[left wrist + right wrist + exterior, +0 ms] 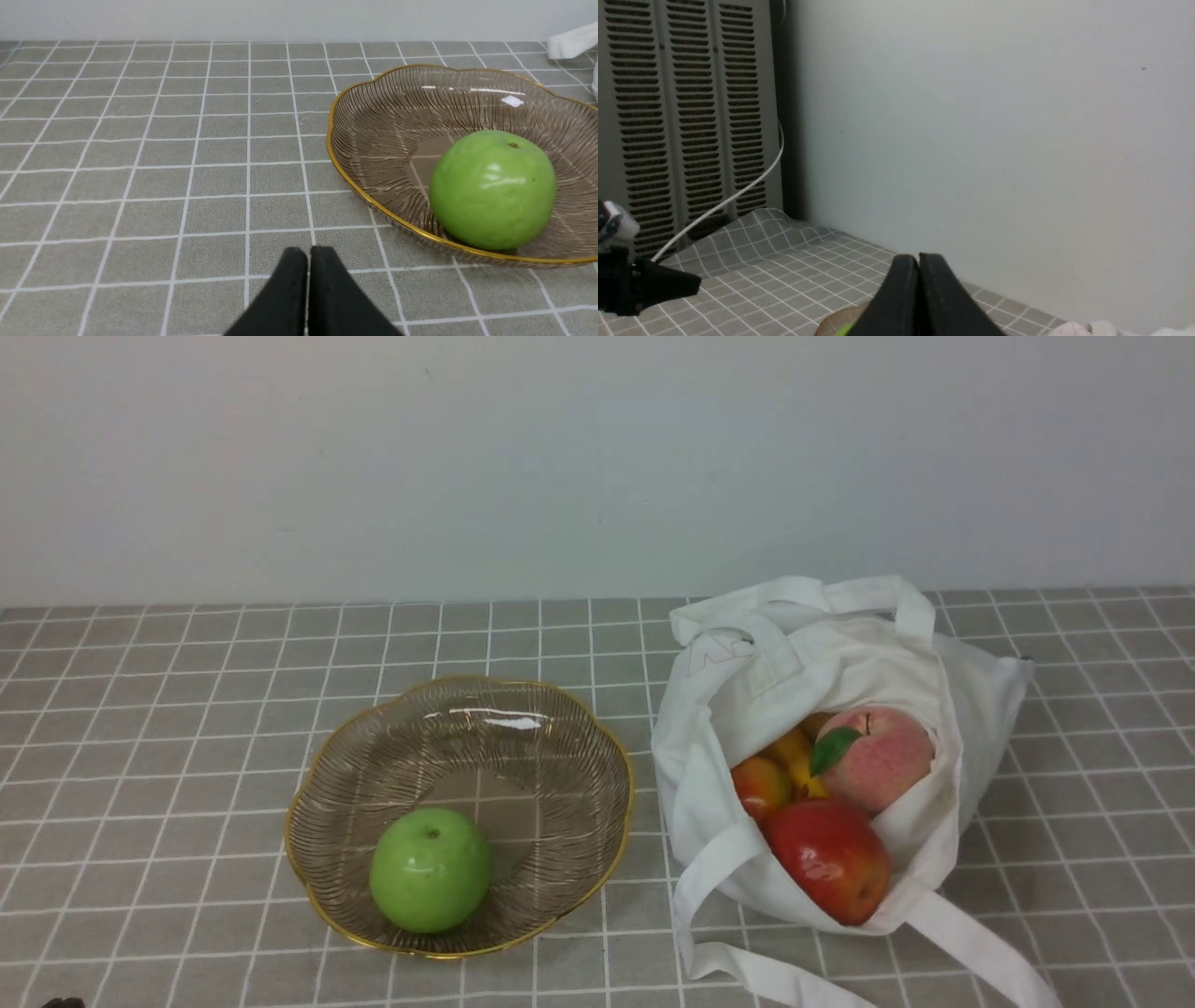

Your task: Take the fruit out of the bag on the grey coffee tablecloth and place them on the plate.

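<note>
One green apple (pixel 430 870) sits in the plate (pixel 581 887), toward the rim on my side and left of the plate's middle. Plate: brownish, see-through, ribbed, wavy gold rim; it lies flat on the left half of the cloth (pixel 168 784), which is grey with a grid of white lines. The bag (pixel 980 709) lies to the right of the plate, near it but apart, white, slumped, its mouth gaping toward me. Four kinds of fruit noted within: a red apple (pixel 829 861) at the lip nearest me; a pink peach (pixel 882 758) behind it and to the right, with a green leaf (pixel 834 750); a red-orange fruit (pixel 761 787) at the left of the mouth; yellow fruit (pixel 795 758) between that one and the peach, partly hidden, count unclear. Two ends of a strap (pixel 980 947) trail from the bag over the cloth toward me. My left jaws (pixel 308 289) are clenched, tips together, nothing between them, apart from the plate. My right jaws (pixel 919 289) are likewise clenched, grasping nothing. Behind the cloth stands a pale wall (pixel 560 467).
</note>
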Controlling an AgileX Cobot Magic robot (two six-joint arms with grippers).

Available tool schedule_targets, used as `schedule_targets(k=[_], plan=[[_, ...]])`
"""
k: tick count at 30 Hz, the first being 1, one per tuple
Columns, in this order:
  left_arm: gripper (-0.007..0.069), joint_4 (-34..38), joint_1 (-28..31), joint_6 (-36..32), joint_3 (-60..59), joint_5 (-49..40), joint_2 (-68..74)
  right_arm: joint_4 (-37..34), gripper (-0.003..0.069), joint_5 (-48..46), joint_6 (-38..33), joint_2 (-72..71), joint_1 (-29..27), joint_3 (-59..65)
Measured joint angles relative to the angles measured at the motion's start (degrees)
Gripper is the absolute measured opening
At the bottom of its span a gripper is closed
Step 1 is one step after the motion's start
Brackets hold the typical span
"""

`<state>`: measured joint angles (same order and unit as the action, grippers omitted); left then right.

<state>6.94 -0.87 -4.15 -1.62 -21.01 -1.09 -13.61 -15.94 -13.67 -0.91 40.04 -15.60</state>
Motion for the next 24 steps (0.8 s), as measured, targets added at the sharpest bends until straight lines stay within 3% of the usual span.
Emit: schedule_targets(k=[4, 9, 12, 16, 24], plan=[[-0.0008, 0.0, 0.0, 0.0, 0.0, 0.0, 0.0, 0.0, -0.0014, -0.9, 0.0, 0.0, -8.9, 2.8], [-0.0008, 0.0, 0.0, 0.0, 0.0, 0.0, 0.0, 2.9, -0.0014, -1.2, -0.2, 0.0, -26.1, 11.8], [-0.0008, 0.0, 0.0, 0.0, 0.0, 0.0, 0.0, 4.4, -0.0014, -2.9, -0.2, 0.0, -32.9, 16.5], [-0.0008, 0.0, 0.0, 0.0, 0.0, 0.0, 0.0, 5.0, -0.0014, -6.0, -0.2, 0.1, -36.8, 16.9], [-0.0008, 0.0, 0.0, 0.0, 0.0, 0.0, 0.0, 5.1, -0.0014, -6.2, -0.2, 0.1, -37.3, 16.9]])
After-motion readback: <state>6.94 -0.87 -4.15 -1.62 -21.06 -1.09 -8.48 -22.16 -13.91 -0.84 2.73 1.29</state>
